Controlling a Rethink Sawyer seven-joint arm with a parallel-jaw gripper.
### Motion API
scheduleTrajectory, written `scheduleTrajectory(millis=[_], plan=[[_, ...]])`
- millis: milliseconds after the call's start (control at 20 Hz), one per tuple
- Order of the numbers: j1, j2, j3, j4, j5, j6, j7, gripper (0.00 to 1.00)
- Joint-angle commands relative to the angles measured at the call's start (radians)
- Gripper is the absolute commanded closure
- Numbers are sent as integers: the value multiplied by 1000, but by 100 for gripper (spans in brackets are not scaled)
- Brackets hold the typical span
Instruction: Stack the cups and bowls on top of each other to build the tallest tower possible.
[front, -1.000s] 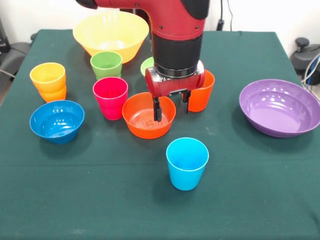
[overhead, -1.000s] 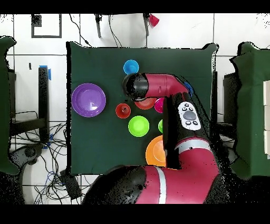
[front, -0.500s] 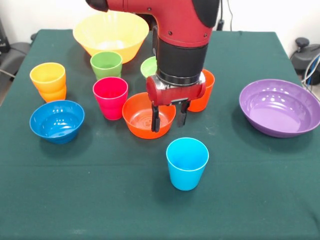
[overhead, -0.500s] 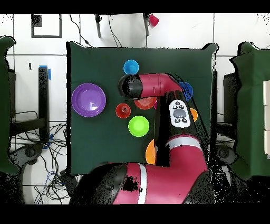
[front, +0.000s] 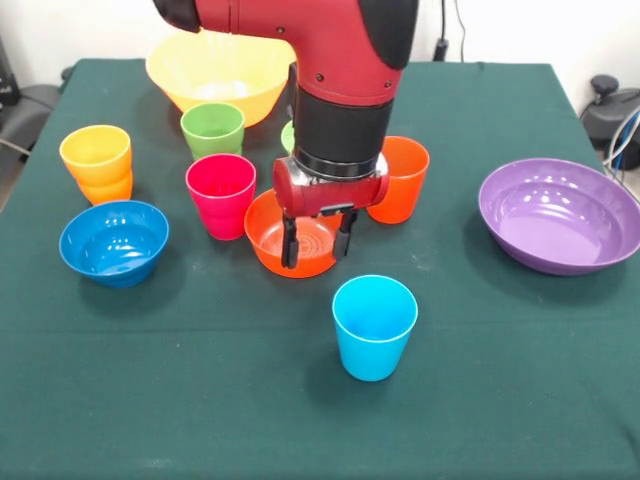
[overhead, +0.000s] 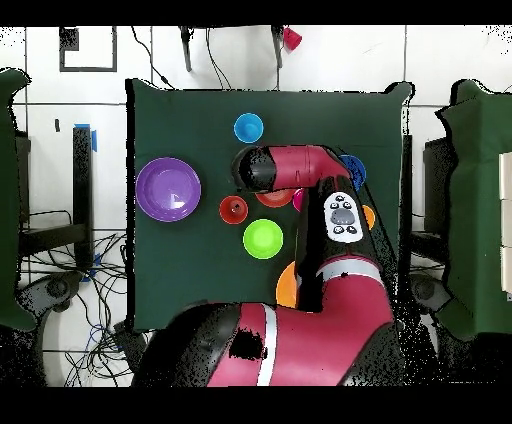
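1. My arm (front: 340, 60) comes down from the far side, wrist vertical, gripper (front: 314, 238) pointing straight down.
2. My fingers (front: 289, 246) are parted and empty, hanging over the near rim of the orange bowl (front: 272, 238); contact with the rim cannot be judged.
3. Light blue cup (front: 374, 326) stands upright just near of the gripper, apart from it.
4. Orange cup (front: 402, 180) right of the wrist, magenta cup (front: 221, 194) left.
5. Nothing stacked; a single yellow-orange cup (front: 97, 163), far left.
6. Overhead: arm covers the orange bowl (overhead: 272, 197).
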Motion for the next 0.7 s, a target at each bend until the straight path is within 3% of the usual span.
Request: scheduleTrajectory(millis=[50, 350, 700], plan=[[4, 46, 26, -7, -18, 5, 77, 0], [-50, -91, 67, 92, 15, 125, -21, 0], [-65, -85, 86, 110, 5, 108, -23, 0]])
